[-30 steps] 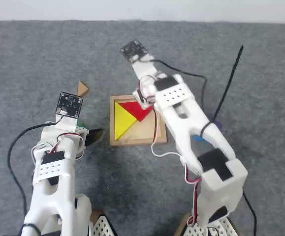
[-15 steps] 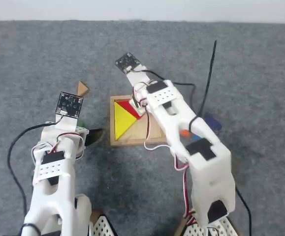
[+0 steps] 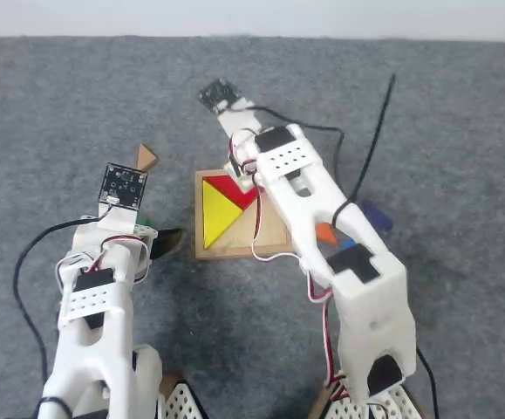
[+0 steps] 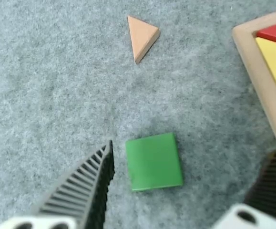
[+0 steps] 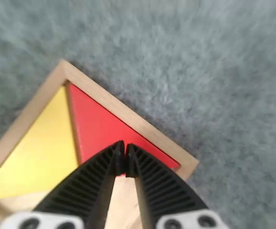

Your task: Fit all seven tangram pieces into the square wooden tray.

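On the grey carpet [image 3: 78,96], the left gripper [image 4: 190,153] is hanging low with its jaws spread wide and holding nothing. The green square [image 4: 154,162] is lying flat on the carpet between the two fingers, closer to one of them and touching neither. The small tan triangle [image 4: 142,34] is lying a little beyond the square, apart from it and outside the tray; in the high view it [image 3: 146,157] is sitting off the tray's far left corner.

The square wooden tray [image 3: 235,253] is resting at the centre of the table between the two arms. The large yellow triangle [image 3: 215,214] is lying inside it along the left wall. The large red triangle [image 3: 235,190] is filling the far side, and the two are meeting along a slanted edge. Bare wood is showing in the rest of the tray.

The right gripper [image 5: 124,147] is reaching over the tray with its jaws pressed together and nothing between them. Its tips are sitting over the middle of the red triangle, and whether they are touching it cannot be told.

To the right of the tray, an orange piece [image 3: 325,232] and a dark blue piece [image 3: 375,216] are lying on the carpet, partly hidden behind the right arm.
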### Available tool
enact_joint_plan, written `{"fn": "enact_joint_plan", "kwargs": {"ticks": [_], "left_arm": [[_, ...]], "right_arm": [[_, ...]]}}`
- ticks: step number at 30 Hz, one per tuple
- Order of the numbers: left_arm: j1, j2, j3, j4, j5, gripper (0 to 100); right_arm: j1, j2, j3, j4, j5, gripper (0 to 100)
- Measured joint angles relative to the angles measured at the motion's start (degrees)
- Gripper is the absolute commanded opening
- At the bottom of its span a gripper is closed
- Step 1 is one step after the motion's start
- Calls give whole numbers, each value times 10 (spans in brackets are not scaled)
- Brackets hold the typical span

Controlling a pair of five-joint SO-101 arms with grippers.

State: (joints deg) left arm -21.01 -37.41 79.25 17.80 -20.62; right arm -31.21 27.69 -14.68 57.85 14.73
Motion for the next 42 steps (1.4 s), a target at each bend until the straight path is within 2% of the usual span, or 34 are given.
{"fn": "enact_joint_plan", "kwargs": {"ticks": [9, 15, 22, 31, 33, 37, 42], "left_arm": [[0, 0, 0, 0, 0, 445], [0, 0, 0, 0, 0, 445], [0, 0, 0, 0, 0, 445], [-6, 0, -2, 1, 0, 445], [-20, 0, -32, 33, 8, 445], [-25, 17, -141, 151, 36, 445], [-4, 113, -270, 264, 40, 445]], "right_arm": [[-2, -276, 258, -2, 0, 8], [22, -378, 431, -65, 1, 9], [83, -392, 475, -74, -4, 10], [153, -392, 484, -75, -86, 10], [169, -392, 491, -81, -101, 10], [172, -392, 523, -120, -109, 10], [173, -392, 541, -155, -111, 10]]}}
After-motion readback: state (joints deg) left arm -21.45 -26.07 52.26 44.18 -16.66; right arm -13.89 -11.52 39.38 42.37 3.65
